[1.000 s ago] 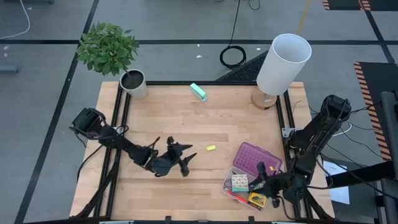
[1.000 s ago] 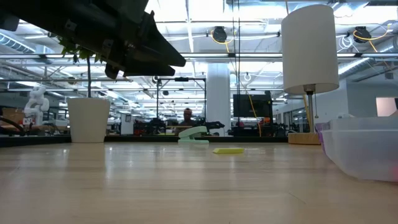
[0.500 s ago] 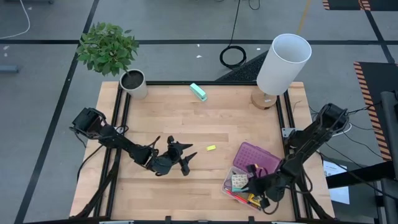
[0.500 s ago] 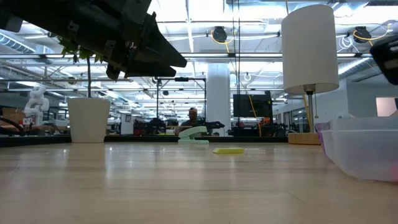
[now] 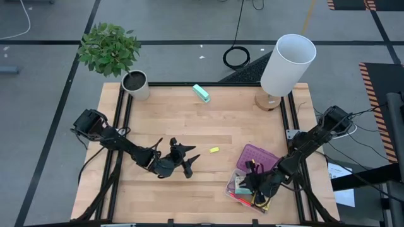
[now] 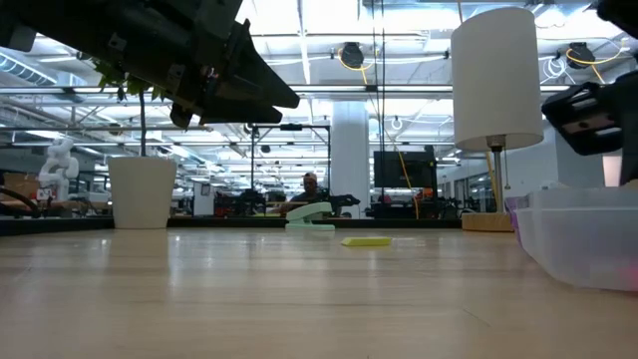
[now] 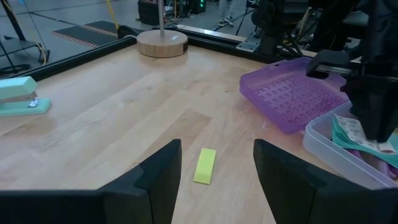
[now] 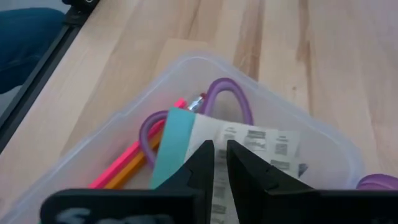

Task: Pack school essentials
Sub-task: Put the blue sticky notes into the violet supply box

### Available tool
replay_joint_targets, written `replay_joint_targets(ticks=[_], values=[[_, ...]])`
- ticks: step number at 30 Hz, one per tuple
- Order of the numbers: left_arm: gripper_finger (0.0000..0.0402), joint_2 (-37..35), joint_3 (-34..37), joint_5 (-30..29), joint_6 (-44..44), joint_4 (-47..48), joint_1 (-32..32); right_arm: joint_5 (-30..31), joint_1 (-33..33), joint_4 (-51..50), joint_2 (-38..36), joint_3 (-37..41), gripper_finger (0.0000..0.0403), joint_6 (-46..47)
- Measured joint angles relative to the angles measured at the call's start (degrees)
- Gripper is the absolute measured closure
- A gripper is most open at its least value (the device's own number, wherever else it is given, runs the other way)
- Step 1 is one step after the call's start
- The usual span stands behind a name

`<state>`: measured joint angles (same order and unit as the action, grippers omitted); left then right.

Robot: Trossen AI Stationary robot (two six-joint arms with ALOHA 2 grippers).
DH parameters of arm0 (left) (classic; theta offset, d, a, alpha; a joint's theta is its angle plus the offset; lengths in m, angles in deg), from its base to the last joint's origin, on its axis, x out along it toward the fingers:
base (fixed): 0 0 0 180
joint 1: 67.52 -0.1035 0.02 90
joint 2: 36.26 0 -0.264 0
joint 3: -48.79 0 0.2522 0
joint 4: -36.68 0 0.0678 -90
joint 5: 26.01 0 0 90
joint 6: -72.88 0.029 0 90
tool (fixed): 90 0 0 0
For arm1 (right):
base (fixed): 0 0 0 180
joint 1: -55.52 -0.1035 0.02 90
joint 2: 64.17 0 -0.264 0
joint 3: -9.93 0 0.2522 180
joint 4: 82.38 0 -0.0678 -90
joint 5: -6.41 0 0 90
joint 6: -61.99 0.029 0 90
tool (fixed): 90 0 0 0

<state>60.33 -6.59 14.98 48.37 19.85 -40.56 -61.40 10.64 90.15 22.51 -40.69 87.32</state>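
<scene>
Right gripper (image 8: 214, 163), jaws nearly closed and pinching a printed card, hangs over the clear plastic box (image 8: 323, 140), where only its wrist view shows purple-handled scissors (image 8: 217, 99), an orange pencil (image 8: 127, 171) and the printed card (image 8: 261, 146); left gripper (image 7: 214, 180), jaws wide, faces the small yellow eraser (image 7: 204, 165) on the wooden counter (image 7: 124, 112).

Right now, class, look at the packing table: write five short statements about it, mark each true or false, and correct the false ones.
1. The yellow eraser lies inside the clear box. False: it lies on the bare table, apart from the box.
2. The right claw is over the clear box. True.
3. The purple lid covers the box. False: it lies open beside it.
4. The purple-handled scissors are in the box. True.
5. The left claw grips the eraser. False: it is open and empty.
</scene>
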Motion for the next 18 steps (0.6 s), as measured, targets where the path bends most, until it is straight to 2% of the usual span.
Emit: replay_joint_targets(ticks=[18], values=[[0.0199, 0.01, 0.00, 0.02, 0.04, 0.02, 0.00, -0.09, 6.37, -1.57, -0.02, 0.00, 0.0367, -0.50]])
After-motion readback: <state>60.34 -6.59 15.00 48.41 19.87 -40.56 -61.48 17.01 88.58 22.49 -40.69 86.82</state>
